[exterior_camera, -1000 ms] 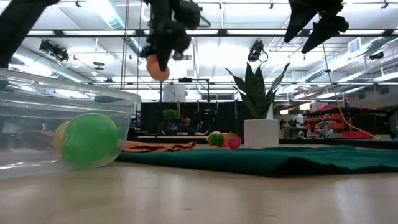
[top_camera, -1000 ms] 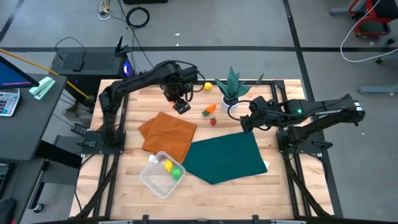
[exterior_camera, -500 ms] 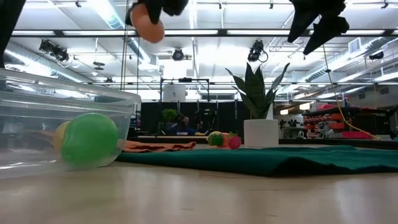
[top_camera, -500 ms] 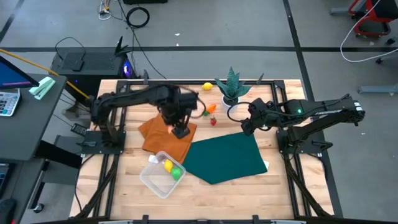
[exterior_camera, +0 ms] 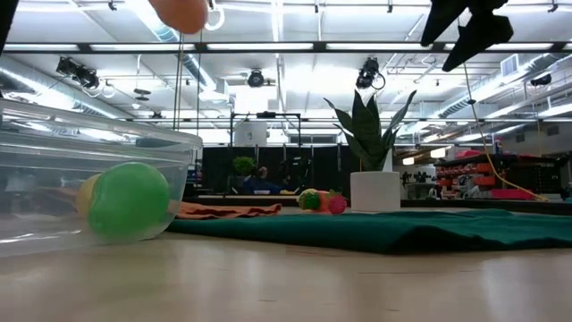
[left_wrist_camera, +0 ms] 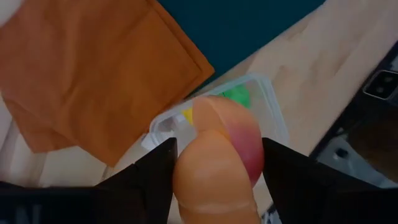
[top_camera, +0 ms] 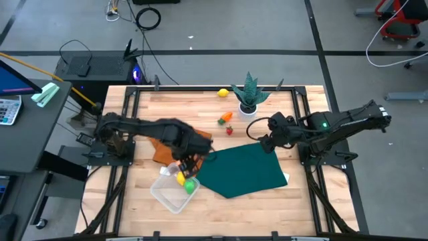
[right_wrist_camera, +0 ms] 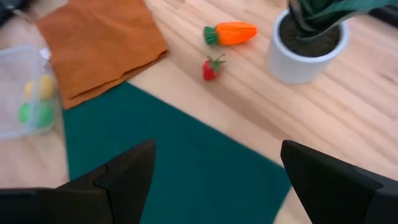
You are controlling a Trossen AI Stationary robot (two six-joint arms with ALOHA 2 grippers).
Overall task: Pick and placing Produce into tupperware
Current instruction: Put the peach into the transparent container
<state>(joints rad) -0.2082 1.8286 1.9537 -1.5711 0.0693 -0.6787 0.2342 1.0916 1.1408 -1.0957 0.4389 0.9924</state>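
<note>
The left gripper (left_wrist_camera: pixel 214 180) holds a peach-orange fruit (left_wrist_camera: pixel 219 155) between its two dark fingers (left_wrist_camera: pixel 149 177), which stand partly apart and press on both sides of the fruit. In the left wrist view the fruit hangs above the clear tupperware (left_wrist_camera: pixel 272 106), and it covers most of the tub. In the high view the left gripper (top_camera: pixel 189 159) is over the near edge of the orange cloth (top_camera: pixel 162 151), just beside the tupperware (top_camera: pixel 164 193), and the arm hides the fruit. In the low view only the lower part of the fruit (exterior_camera: pixel 180 13) shows at the top edge; the gripper itself is cut off there.

Inside the tupperware lie a yellow piece (top_camera: pixel 180 178) and a green piece (top_camera: pixel 190 187), touching each other. In the low view the green piece (exterior_camera: pixel 130 199) hides most of the yellow one.

The right gripper (right_wrist_camera: pixel 214 180) is wide open and holds nothing. It hangs above the far right corner of the green cloth (top_camera: pixel 241 171), near the plant (top_camera: pixel 249 94) in its white pot. An orange carrot (right_wrist_camera: pixel 231 33) and a small red strawberry (right_wrist_camera: pixel 211 68) lie on the bare table (top_camera: pixel 294 201) between the plant and the orange cloth. A yellow lemon (top_camera: pixel 223 93) lies near the far edge.
</note>
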